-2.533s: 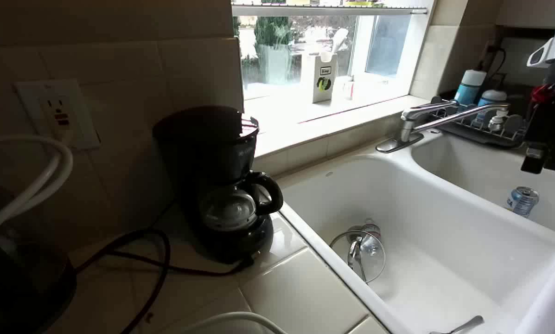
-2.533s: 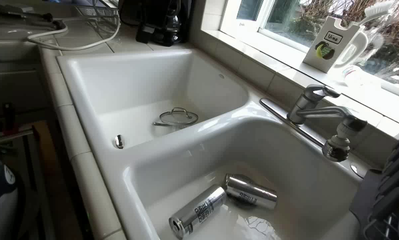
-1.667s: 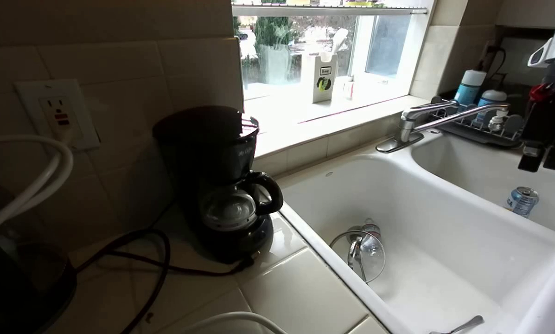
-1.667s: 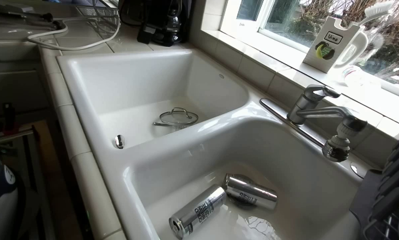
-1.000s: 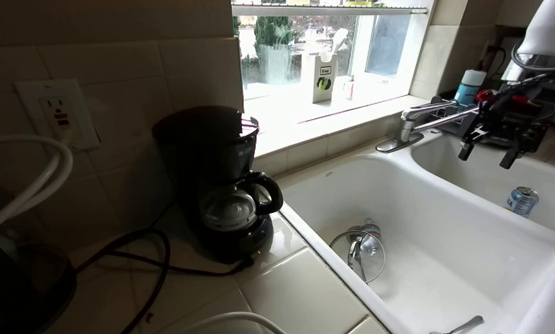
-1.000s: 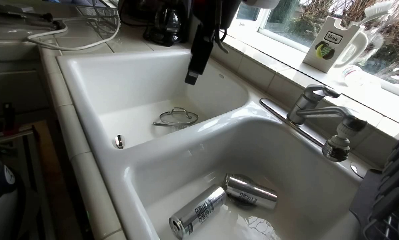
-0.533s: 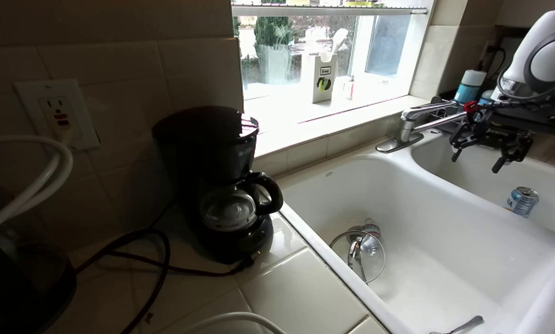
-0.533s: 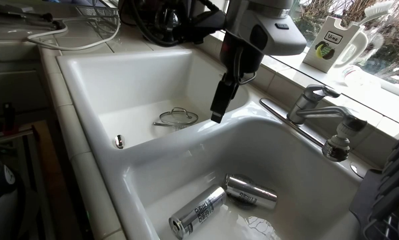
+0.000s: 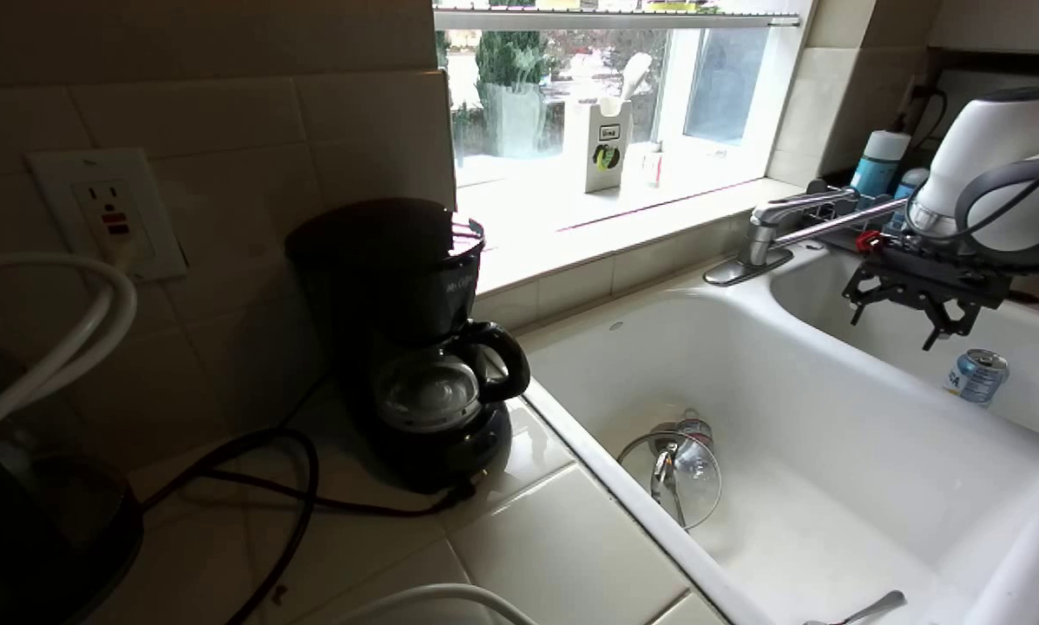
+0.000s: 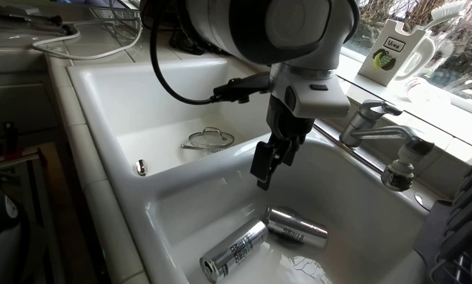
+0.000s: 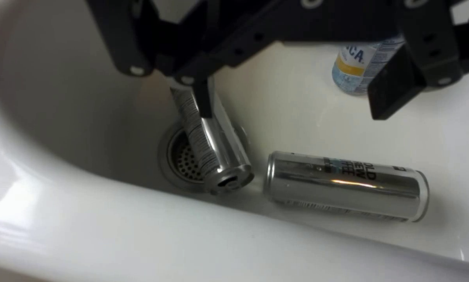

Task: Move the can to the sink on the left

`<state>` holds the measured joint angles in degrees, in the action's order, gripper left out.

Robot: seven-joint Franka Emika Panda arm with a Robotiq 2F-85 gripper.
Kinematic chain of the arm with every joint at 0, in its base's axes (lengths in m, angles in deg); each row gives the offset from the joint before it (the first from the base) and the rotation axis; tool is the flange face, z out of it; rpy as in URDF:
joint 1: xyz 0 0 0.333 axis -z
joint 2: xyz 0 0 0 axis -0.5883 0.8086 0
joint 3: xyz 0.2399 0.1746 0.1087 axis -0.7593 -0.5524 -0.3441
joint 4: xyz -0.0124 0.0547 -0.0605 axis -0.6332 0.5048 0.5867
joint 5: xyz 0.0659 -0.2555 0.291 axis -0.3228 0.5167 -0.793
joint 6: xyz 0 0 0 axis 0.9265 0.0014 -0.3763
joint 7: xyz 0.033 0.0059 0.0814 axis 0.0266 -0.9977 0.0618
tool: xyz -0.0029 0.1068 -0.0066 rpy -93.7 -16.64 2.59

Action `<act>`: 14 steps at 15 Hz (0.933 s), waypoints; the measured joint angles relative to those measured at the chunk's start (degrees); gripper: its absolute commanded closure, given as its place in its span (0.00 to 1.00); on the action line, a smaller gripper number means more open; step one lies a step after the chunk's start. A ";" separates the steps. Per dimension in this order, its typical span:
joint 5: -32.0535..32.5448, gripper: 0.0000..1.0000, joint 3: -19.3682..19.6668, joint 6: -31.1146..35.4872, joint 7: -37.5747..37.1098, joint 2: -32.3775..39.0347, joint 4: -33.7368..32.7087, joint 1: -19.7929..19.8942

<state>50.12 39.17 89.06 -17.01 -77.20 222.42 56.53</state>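
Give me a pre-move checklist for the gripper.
1. Gripper open: ok, jaws stand apart.
2. Gripper unloaded: ok, it holds nothing.
3. Which can to move: cannot tell; the narrower white basin holds a silver cylindrical can across a round metal drain, another silver cylindrical can and a blue-and-white can.
4. Gripper down at a can: not ok, it hangs over that basin, touching none.
5. Wide, deep white basin free of obstacles: not ok, a round clear-glass lid with metal handle lies inside.

Sink point(image 9: 831, 451) from above, both exterior views
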 measured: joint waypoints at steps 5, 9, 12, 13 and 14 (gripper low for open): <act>5.65 0.00 2.25 0.00 -11.05 2.38 -0.64 -0.21; 8.74 0.00 3.84 0.51 -11.50 3.69 -1.39 -1.77; 11.89 0.00 4.87 2.30 -12.99 5.42 -2.40 -2.25; 11.95 0.00 5.11 2.39 -12.99 5.84 -2.77 -2.36; 11.98 0.00 5.22 2.40 -13.00 6.11 -3.04 -2.42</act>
<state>62.10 44.38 91.46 -30.01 -71.09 219.38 54.11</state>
